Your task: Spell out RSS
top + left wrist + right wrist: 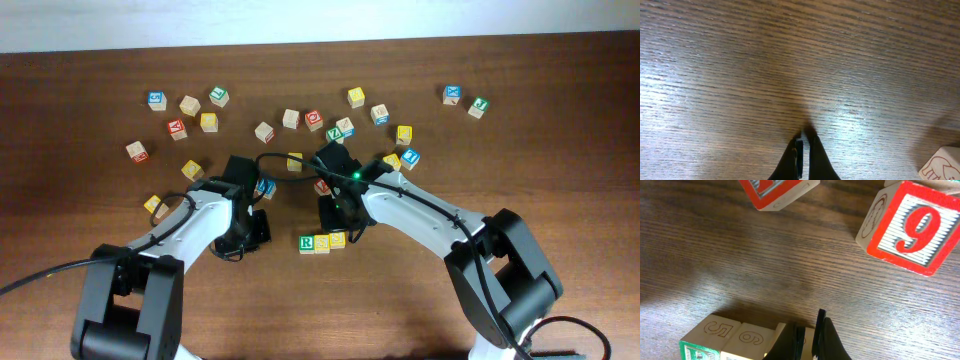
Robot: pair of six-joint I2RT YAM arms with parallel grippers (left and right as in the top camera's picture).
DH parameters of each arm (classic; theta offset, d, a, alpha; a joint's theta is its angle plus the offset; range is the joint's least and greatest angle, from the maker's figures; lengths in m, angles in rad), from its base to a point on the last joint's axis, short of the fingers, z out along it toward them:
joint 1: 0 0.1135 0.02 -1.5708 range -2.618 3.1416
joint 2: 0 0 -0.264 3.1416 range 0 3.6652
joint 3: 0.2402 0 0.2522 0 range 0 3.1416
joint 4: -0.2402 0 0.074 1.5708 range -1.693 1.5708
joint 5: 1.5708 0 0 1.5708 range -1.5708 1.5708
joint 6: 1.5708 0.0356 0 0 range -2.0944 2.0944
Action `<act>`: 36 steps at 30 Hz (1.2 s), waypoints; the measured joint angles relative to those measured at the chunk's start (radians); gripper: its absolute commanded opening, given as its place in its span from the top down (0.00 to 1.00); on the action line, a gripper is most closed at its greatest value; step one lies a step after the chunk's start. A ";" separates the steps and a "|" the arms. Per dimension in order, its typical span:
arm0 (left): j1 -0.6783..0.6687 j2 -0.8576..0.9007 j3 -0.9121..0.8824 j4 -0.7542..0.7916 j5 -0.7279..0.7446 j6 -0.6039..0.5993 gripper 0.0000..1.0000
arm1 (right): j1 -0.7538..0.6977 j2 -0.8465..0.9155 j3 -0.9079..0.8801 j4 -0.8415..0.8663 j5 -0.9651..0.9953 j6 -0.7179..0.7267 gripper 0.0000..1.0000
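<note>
Three cubes stand in a row near the table's middle: the green-and-white R cube (307, 243) on the left, then two yellow-faced cubes (322, 243) (337, 240). In the right wrist view the R cube (695, 352) has a 5 on its side and the middle cube (750, 339) a 6. The third cube (781, 331) is mostly hidden behind my fingers. My right gripper (810, 335) (338, 226) is shut, its tips at that third cube. My left gripper (805, 150) (255, 232) is shut and empty over bare wood, left of the row.
Several loose letter cubes lie scattered across the far half of the table, such as a red one (314, 120) and a blue one (452, 95). A red 9 cube (912, 230) and another red cube (775, 190) lie just beyond the row. A cube corner (940, 166) shows beside the left gripper.
</note>
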 measured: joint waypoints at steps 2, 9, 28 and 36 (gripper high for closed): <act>0.000 0.000 0.000 0.000 0.000 0.000 1.00 | 0.000 0.000 0.000 -0.001 -0.014 0.003 0.96; 0.000 0.000 0.000 0.007 0.000 0.000 1.00 | 0.000 0.000 0.000 -0.017 -0.042 0.007 0.96; 0.000 0.000 0.000 0.012 0.001 0.000 1.00 | -0.001 0.000 0.000 -0.031 -0.071 0.019 0.96; -0.003 0.000 0.000 0.038 0.008 0.000 1.00 | -0.225 0.009 0.058 -0.295 -0.079 0.011 0.95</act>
